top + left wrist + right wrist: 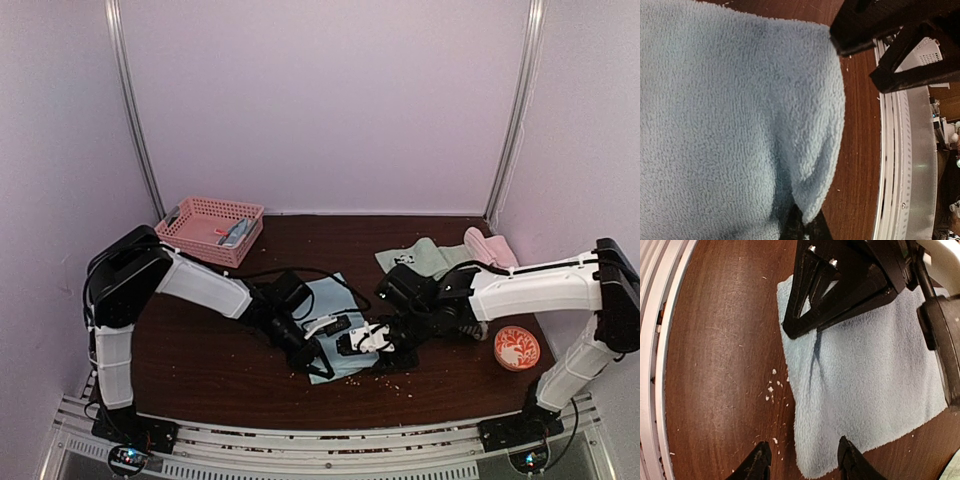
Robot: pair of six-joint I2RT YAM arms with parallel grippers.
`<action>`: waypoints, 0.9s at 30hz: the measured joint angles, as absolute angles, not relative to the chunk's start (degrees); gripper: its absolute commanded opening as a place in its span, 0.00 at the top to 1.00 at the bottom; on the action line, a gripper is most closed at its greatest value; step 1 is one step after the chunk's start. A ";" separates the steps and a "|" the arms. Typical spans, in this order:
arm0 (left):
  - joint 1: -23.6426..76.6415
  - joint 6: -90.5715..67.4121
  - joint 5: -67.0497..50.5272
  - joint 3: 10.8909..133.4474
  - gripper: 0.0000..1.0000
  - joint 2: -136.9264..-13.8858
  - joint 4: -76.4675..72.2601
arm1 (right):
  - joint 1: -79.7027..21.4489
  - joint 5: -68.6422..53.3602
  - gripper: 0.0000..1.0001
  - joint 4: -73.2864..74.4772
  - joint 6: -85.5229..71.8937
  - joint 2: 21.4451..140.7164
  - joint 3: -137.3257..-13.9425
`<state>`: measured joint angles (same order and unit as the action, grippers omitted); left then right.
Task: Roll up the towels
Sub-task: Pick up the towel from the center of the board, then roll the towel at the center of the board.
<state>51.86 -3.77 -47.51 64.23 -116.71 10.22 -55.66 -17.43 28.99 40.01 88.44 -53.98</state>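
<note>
1. Top external view shows the light blue towel (330, 300) lying flat at the middle of the worktop (200, 370). A sage green towel (420, 258) and a pink towel (490, 247) lie at the far right, well apart from it.
2. The step in hand looks like starting the roll from this towel's near edge.
3. The left gripper (802, 227) has its fingers pressed together on the near-left corner. They pinch the cloth, which bulges up to them in the left wrist view.
4. The right gripper (807, 462) has its fingers spread and holds nothing. One tip hangs over bare wood and the other over the cloth, straddling the near edge close to the near-right corner. Whether the tips touch down I cannot tell.
5. To do it well, the right fingers should close on that corner as deep as the left pinch, so both corners lift level. The edge should then go over and away, low and in step, or the soft pile will probably sag in the middle and roll crooked.
6. The left arm (200, 285) reaches in from the left and slants down to the middle. The right arm (530, 285) stretches low from the right. Their wrists are just beside each other, so there is little room between them.
</note>
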 measured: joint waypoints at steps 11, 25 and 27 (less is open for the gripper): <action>50.94 -4.01 -52.38 66.22 1.00 -119.07 13.19 | -57.58 -16.23 0.64 23.90 40.86 96.86 -54.57; 50.65 -3.11 -53.30 66.78 1.00 -119.33 16.43 | -57.45 -18.50 0.94 24.38 38.79 100.09 -56.95; 50.65 -3.11 -53.56 66.78 1.00 -119.33 16.80 | -57.06 -20.08 0.95 25.56 38.37 100.36 -57.58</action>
<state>50.65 -3.11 -53.56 66.78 -119.33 16.80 -57.06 -20.08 25.56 38.37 100.36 -57.58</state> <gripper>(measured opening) 0.007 0.072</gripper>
